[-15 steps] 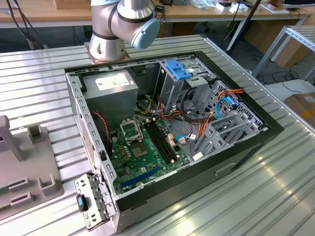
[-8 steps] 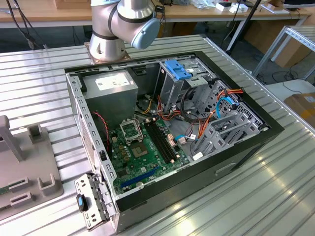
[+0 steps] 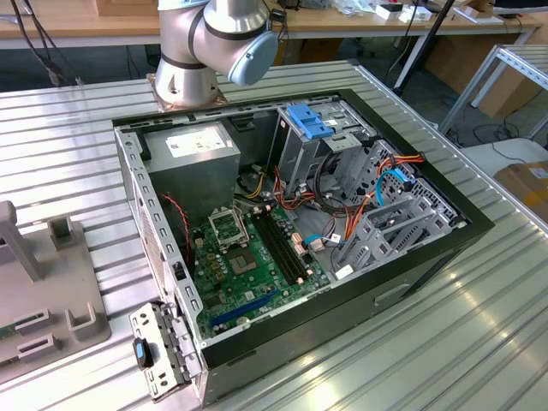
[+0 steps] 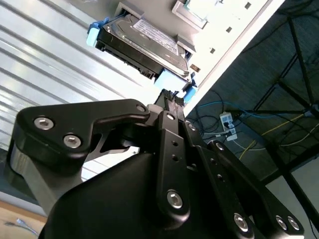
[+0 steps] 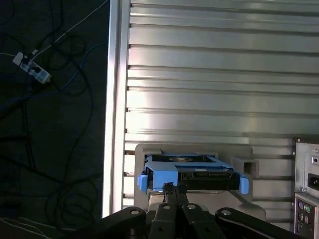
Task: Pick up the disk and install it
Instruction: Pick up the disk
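Note:
The disk (image 4: 144, 42) is a grey metal drive with a white label and a bright blue carrier rail. It lies in a grey holder (image 5: 192, 148) on the ribbed metal table. In the first wrist view the disk (image 5: 192, 172) faces me edge-on with a blue tab at each end. My gripper (image 4: 170, 95) is shut, its black fingertips together right at the near blue rail. In the first wrist view my gripper (image 5: 172, 188) overlaps the rail's lower edge. Whether it touches the rail I cannot tell.
The open computer case (image 3: 300, 214) lies on the table, with a green board, cables and a tall metal bay topped by a blue bracket (image 3: 306, 120). The arm's base (image 3: 210, 43) stands behind it. A grey fixture (image 3: 43, 291) sits at the exterior view's left. The table edge (image 5: 114, 99) and a floor with cables lie beside the holder.

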`<action>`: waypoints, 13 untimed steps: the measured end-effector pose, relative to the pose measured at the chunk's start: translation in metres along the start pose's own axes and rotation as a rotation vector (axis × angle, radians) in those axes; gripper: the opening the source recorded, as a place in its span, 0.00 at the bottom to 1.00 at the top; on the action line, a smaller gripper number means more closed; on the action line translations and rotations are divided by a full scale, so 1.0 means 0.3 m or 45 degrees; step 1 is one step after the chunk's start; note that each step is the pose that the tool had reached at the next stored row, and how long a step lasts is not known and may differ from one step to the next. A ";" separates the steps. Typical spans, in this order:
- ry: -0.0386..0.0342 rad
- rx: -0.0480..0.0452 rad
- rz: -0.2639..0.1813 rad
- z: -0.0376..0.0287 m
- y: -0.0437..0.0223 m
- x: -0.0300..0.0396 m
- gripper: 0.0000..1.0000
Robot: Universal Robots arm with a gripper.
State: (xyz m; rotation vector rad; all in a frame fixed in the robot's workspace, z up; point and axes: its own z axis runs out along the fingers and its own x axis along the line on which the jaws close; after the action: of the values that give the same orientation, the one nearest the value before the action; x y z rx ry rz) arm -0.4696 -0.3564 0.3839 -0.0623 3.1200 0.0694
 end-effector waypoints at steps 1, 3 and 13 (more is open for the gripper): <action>0.0009 0.000 -0.022 0.000 0.000 0.000 0.11; 0.0021 -0.001 -0.053 0.000 0.000 0.000 0.11; 0.0098 -0.005 -0.245 0.000 0.000 0.000 0.11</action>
State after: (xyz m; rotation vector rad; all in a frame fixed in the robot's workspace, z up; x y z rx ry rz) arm -0.4696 -0.3564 0.3839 -0.3629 3.1030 0.0722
